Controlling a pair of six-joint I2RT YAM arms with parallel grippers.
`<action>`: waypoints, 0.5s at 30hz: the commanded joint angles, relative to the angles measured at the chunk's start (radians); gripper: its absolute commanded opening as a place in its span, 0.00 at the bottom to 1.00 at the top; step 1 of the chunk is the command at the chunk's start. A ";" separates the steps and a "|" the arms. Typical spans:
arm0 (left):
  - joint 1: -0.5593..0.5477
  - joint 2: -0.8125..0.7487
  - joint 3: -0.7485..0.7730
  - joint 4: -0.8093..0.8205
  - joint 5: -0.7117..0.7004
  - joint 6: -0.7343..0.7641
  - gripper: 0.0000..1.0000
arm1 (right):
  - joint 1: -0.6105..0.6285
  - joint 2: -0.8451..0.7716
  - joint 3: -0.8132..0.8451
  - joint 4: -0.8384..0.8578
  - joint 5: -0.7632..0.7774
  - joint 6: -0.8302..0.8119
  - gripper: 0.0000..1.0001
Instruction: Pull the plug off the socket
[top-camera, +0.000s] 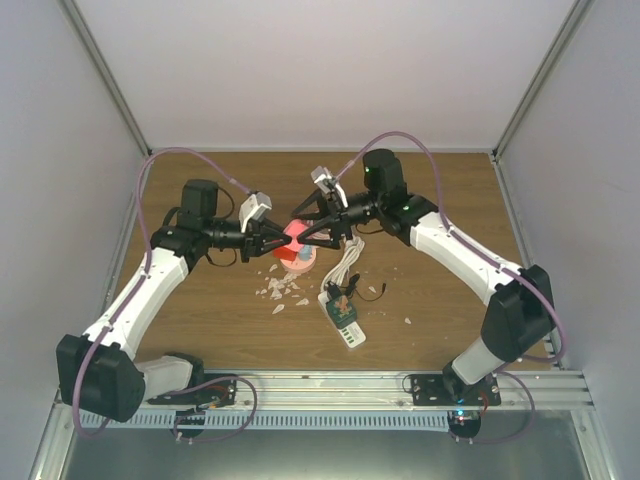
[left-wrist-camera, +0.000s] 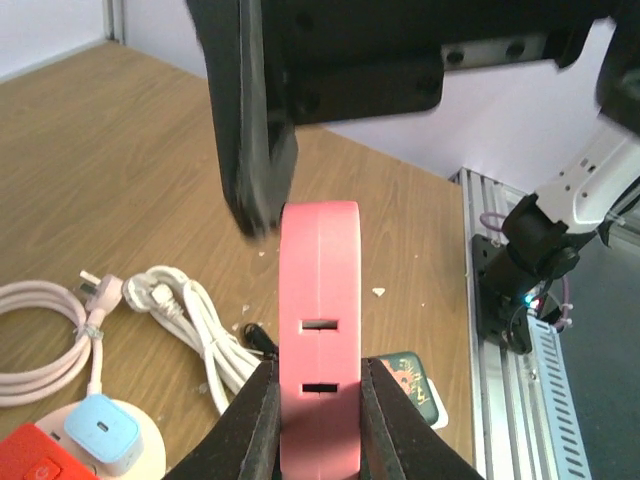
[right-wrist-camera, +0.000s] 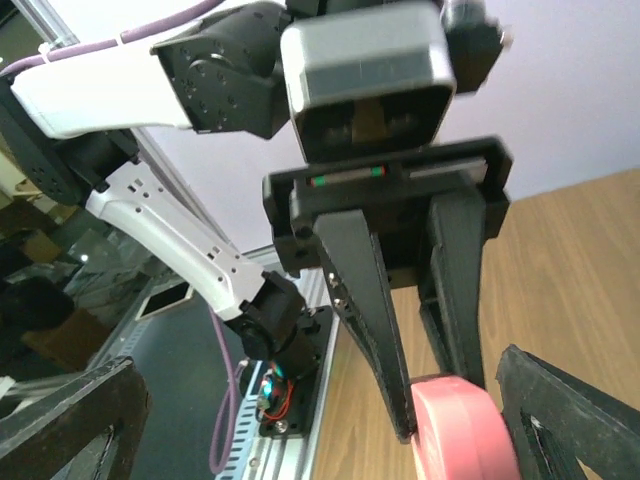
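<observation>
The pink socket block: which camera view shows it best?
The left wrist view. There the pink socket block fills the centre, its two slots visible, clamped between the left fingers. The top external view shows it only small, from above; the right wrist view shows just its rounded edge.
</observation>
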 joint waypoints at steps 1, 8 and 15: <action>-0.001 0.018 -0.010 -0.053 -0.051 0.052 0.00 | -0.040 -0.038 0.033 0.051 0.010 0.001 0.97; 0.015 0.003 -0.035 -0.055 -0.085 0.085 0.00 | -0.103 -0.057 0.001 0.048 0.058 -0.019 1.00; 0.115 0.060 -0.017 -0.037 -0.138 0.122 0.00 | -0.191 -0.080 -0.062 0.003 0.101 -0.092 1.00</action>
